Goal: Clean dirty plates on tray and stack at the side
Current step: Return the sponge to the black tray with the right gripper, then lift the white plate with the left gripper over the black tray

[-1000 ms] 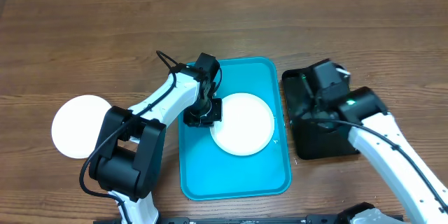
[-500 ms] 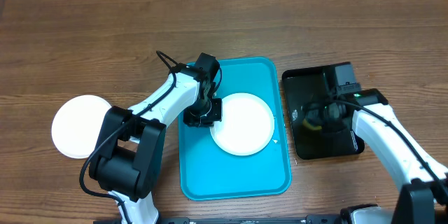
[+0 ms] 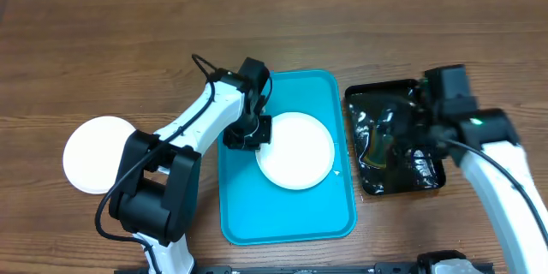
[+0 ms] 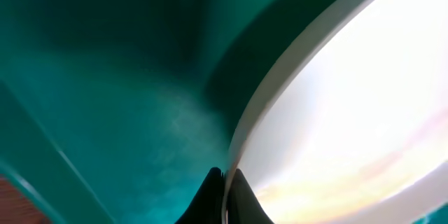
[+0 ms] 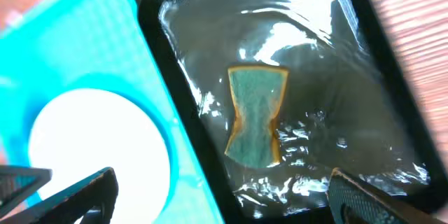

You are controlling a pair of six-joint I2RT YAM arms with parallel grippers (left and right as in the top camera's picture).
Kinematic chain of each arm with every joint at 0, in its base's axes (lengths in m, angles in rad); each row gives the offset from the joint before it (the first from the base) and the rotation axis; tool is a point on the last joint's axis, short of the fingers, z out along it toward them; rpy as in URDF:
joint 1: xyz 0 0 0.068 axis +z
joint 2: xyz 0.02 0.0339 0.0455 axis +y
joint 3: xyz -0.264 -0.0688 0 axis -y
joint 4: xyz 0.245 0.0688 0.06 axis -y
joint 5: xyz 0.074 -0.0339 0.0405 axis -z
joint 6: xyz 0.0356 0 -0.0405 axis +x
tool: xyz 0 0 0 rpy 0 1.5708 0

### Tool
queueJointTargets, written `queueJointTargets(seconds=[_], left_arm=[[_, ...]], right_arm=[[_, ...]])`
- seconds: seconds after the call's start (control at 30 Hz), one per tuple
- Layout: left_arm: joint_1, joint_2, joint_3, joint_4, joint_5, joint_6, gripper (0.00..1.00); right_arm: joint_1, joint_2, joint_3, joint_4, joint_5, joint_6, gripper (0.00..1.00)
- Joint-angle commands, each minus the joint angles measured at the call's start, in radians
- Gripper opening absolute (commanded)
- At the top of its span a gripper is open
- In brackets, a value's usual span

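Observation:
A white plate [image 3: 298, 152] lies on the turquoise tray [image 3: 287, 214]. My left gripper [image 3: 249, 134] is at the plate's left rim, shut on it; in the left wrist view the thin rim [image 4: 280, 84] runs between the two dark fingertips [image 4: 241, 199]. A second white plate [image 3: 97, 154] sits on the bare table at the far left. My right gripper [image 5: 224, 199] hangs open above the black tray [image 3: 366, 184], nothing between its fingers [image 5: 367, 197]. A green sponge with yellow edges [image 5: 256, 115] lies loose in that tray's wet bottom.
The glossy black tray [image 5: 168, 56] stands right beside the turquoise tray's right rim [image 5: 150, 77], with water on its floor. Bare wooden tabletop [image 3: 385, 26] stretches behind both trays and around the left plate.
My right gripper has opened, let the sponge drop into the black tray, and drawn back to the right. The left gripper holds the plate rim as before.

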Motion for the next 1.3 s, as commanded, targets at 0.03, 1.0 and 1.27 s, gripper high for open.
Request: queueJointTargets(seconds=[0.03,1.0,1.27], left_arm=[[-0.03,0.011,0.143,-0.066,-0.069,0.069,0.04],[-0.508,0.047,0.524,0.102,-0.806,-0.098,0.04],[-0.621,0.047,0.524,0.21,-1.096,0.021,0.04]], right_arm=[[-0.079,-0.096,0.032,-0.07,-0.012,-0.003,1.0],[-0.271,-0.144,0.032,-0.178,-0.011,-0.045,1.0],[-0.271,-0.144,0.032,-0.189,-0.011,-0.045,1.0]])
